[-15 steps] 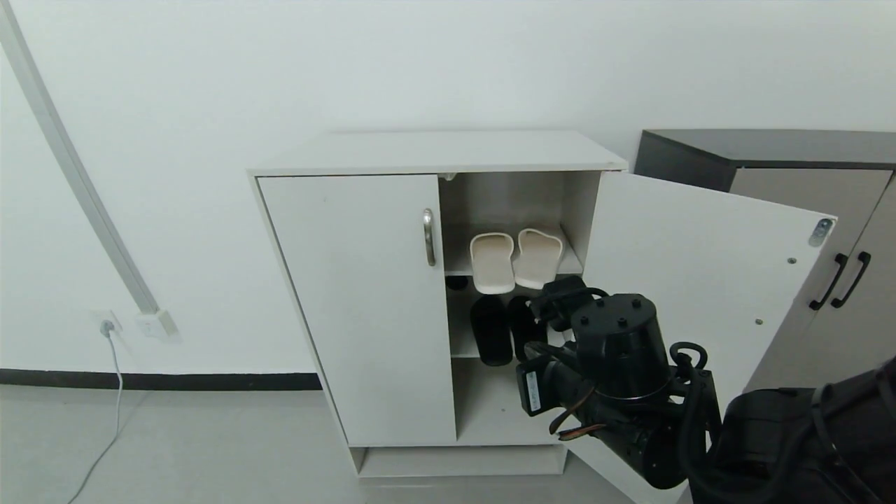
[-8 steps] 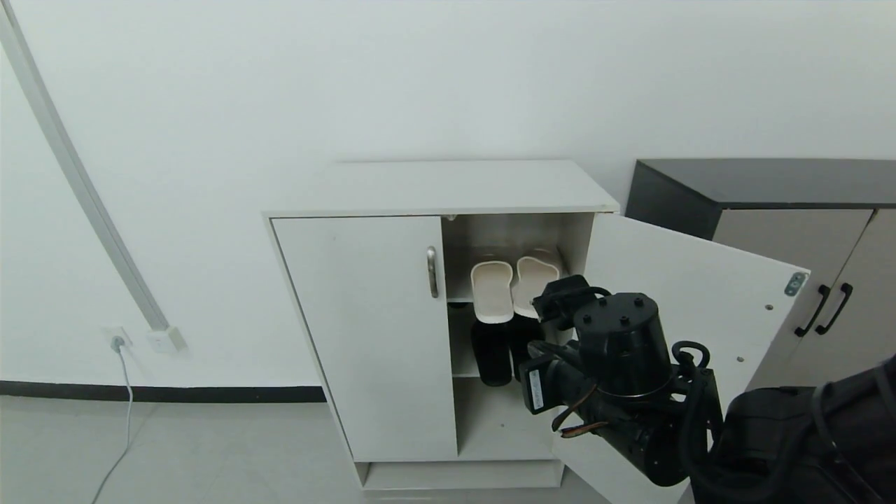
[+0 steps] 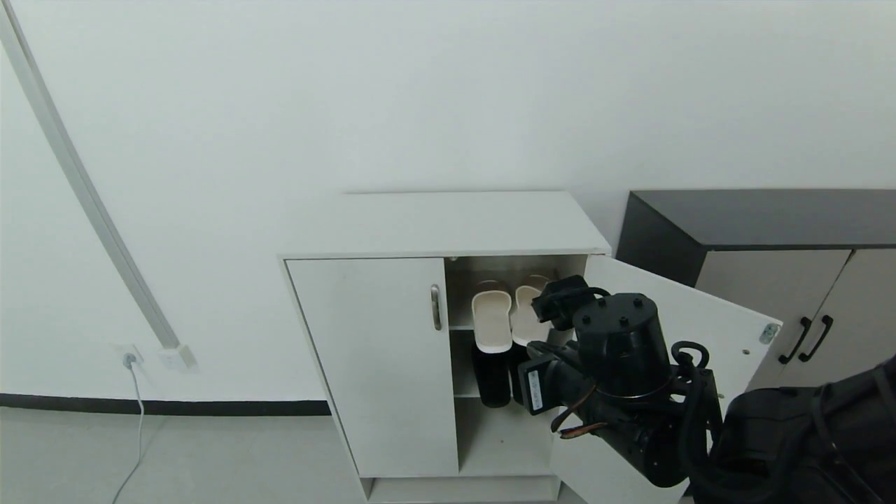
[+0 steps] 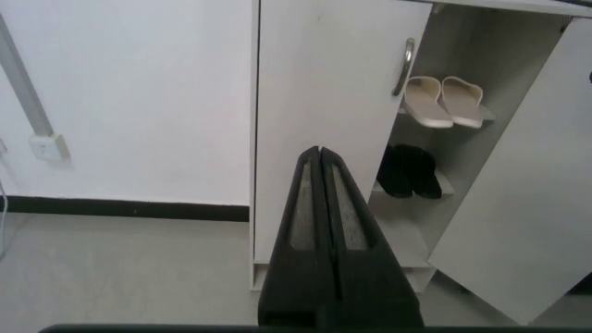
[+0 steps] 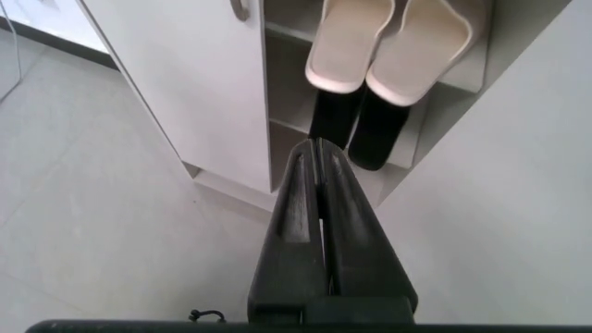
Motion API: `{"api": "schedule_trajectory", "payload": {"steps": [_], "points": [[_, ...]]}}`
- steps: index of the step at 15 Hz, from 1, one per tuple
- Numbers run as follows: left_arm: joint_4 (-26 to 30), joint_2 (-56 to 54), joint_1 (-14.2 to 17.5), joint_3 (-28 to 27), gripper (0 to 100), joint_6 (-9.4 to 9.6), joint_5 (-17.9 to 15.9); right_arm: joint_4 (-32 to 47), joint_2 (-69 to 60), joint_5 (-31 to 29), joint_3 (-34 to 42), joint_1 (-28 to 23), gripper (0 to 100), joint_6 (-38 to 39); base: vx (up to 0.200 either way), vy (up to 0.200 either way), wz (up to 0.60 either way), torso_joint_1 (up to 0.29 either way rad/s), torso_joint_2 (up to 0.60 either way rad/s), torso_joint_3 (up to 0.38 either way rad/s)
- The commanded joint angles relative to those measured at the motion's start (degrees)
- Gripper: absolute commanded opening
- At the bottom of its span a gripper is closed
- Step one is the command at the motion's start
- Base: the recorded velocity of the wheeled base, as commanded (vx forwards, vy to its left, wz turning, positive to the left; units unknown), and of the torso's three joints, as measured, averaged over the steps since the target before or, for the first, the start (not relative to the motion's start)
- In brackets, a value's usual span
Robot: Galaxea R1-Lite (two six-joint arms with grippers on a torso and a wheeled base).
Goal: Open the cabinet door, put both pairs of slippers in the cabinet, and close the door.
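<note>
The white cabinet (image 3: 448,220) stands against the wall with its left door (image 3: 378,357) closed and its right door (image 3: 672,329) swung open. A pair of white slippers (image 3: 492,318) lies on the upper shelf, heels hanging over the edge. A pair of black slippers (image 3: 490,378) sits on the shelf below. My right arm (image 3: 616,364) hangs in front of the opening. My right gripper (image 5: 317,148) is shut and empty, pointing at the white slippers (image 5: 388,42) and black slippers (image 5: 356,125). My left gripper (image 4: 320,153) is shut and empty, facing the closed left door (image 4: 324,92).
A dark grey cabinet (image 3: 763,224) with black handles stands right beside the open door. A wall socket with a cable (image 3: 129,360) and a slanted duct (image 3: 84,189) are on the left wall. Bare floor lies in front of the left door.
The head camera has moved: the cabinet now sits lower and smaller in the picture. Slippers stay on their shelves and the right arm keeps its place in the view.
</note>
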Motion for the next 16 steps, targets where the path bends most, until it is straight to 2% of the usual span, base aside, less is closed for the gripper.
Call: {"api": "schedule_trajectory", "payload": {"steps": [1, 10, 16], "points": [[0.0, 0.0, 0.0, 0.0, 0, -0.02, 0.0, 0.0, 0.1, 0.0, 0.1, 0.0, 0, 0.0, 0.000, 0.000, 0.00, 0.217, -0.53, -0.320], [0.0, 0.0, 0.0, 0.0, 0, -0.02, 0.0, 0.0, 0.1, 0.1, 0.6, -0.2, 0, 0.0, 0.000, 0.000, 0.00, 0.249, -0.58, -0.326], [0.0, 0.0, 0.0, 0.0, 0, -0.02, 0.0, -0.8, 0.2, 0.1, 0.4, -1.2, 0, 0.0, 0.000, 0.000, 0.00, 0.193, -0.42, -0.228]]}}
